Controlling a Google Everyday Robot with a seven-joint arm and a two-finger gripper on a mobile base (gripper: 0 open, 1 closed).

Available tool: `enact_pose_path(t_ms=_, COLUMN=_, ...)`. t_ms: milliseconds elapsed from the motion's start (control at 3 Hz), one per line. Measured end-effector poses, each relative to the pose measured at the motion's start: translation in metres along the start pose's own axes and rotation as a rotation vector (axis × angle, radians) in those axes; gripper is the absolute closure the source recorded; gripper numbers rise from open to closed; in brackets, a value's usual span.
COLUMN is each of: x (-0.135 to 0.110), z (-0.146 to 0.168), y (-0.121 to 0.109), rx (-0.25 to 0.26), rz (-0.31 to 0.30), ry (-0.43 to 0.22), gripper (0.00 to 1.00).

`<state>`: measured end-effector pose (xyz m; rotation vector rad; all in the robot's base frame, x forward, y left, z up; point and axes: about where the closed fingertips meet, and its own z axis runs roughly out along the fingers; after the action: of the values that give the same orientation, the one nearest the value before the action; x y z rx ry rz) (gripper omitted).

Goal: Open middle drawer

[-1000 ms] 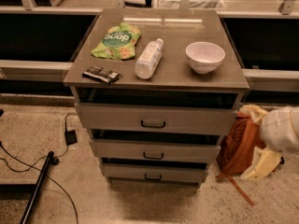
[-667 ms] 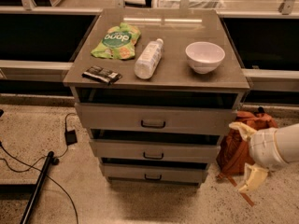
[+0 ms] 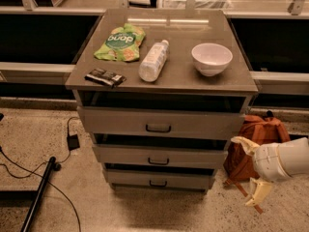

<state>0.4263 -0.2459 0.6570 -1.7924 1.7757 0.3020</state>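
Observation:
The grey cabinet has three drawers. The middle drawer (image 3: 193, 157) is a wide flat grey front with a small dark loop handle (image 3: 158, 161); it sits between the taller top drawer (image 3: 203, 124) and the lowest drawer (image 3: 183, 180), and its front stands only slightly proud. My gripper (image 3: 250, 169) is low at the right, just off the cabinet's right side at about the middle drawer's height. Its two cream fingers (image 3: 243, 143) are spread apart and hold nothing. It touches no drawer.
On the cabinet top lie a green snack bag (image 3: 119, 42), a white bottle on its side (image 3: 153, 61), a white bowl (image 3: 212, 58) and a dark bar (image 3: 105, 77). An orange backpack (image 3: 251, 139) stands behind my gripper. Cables and a dark pole (image 3: 38, 197) lie on the floor at the left.
My gripper has moved down and to the left, from in front of the backpack toward the cabinet's right side. The drawers have not moved.

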Motion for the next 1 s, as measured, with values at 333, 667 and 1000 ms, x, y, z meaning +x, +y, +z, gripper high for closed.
enact_pose_path(t_ms=333, x=-0.005, z=0.014, y=0.001, rx=-0.024, rz=-0.03, ry=-0.02, gripper=0.0)
enact_pose_path(t_ms=667, x=0.0, z=0.055, y=0.007, rx=-0.043, rz=-0.066, ry=-0.022, gripper=0.0)
enact_pose_path(t_ms=1000, x=0.017, z=0.096, y=0.005, rx=-0.029, rz=-0.079, ry=-0.005, gripper=0.0)
